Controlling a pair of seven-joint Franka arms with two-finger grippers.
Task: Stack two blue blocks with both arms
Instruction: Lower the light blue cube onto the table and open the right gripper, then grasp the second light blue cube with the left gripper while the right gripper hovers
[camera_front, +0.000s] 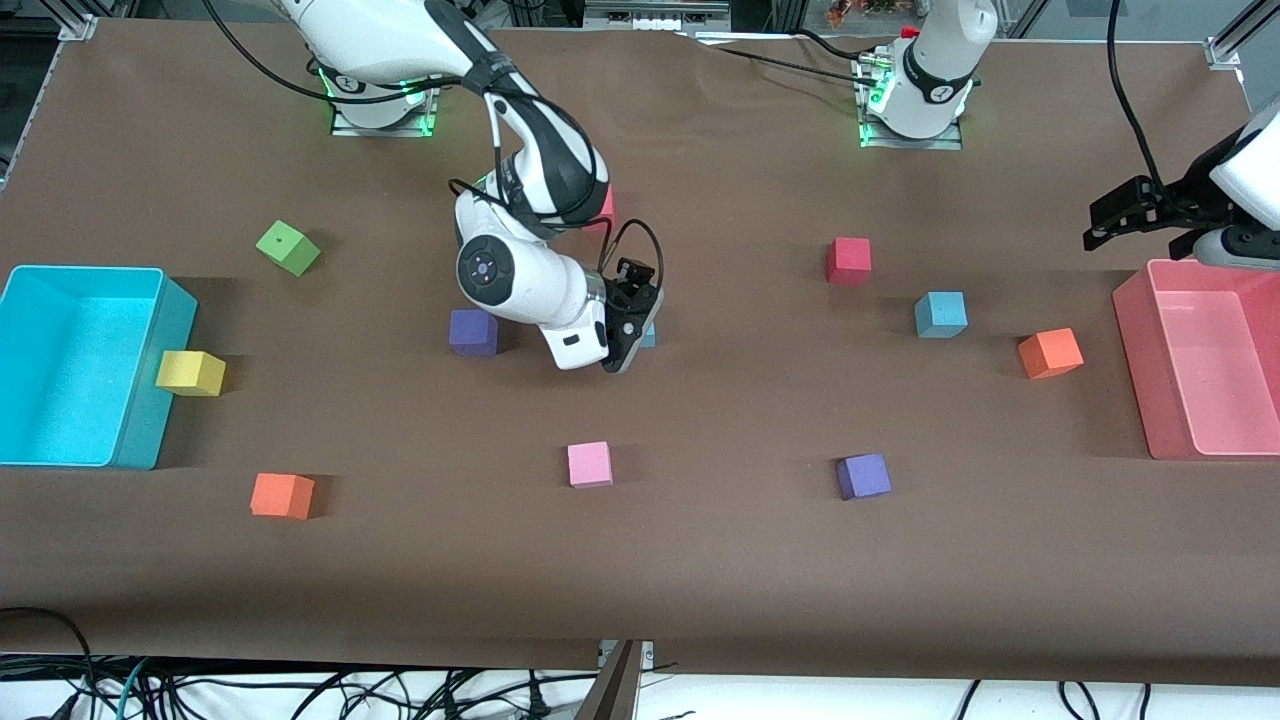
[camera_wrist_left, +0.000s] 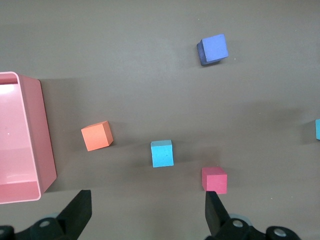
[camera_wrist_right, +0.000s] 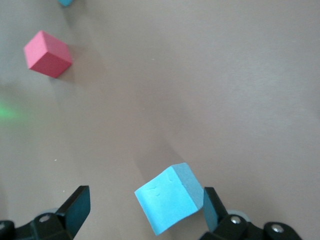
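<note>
One blue block lies mid-table, mostly hidden under my right gripper. In the right wrist view this block sits turned at an angle between the open fingers of my right gripper, close against one finger and apart from the other. The other blue block rests on the cloth toward the left arm's end and shows too in the left wrist view. My left gripper hangs open and empty, high up beside the pink bin.
A cyan bin stands at the right arm's end, with a yellow cube against it. Scattered cubes: green, orange, pink, purple, purple, red, orange.
</note>
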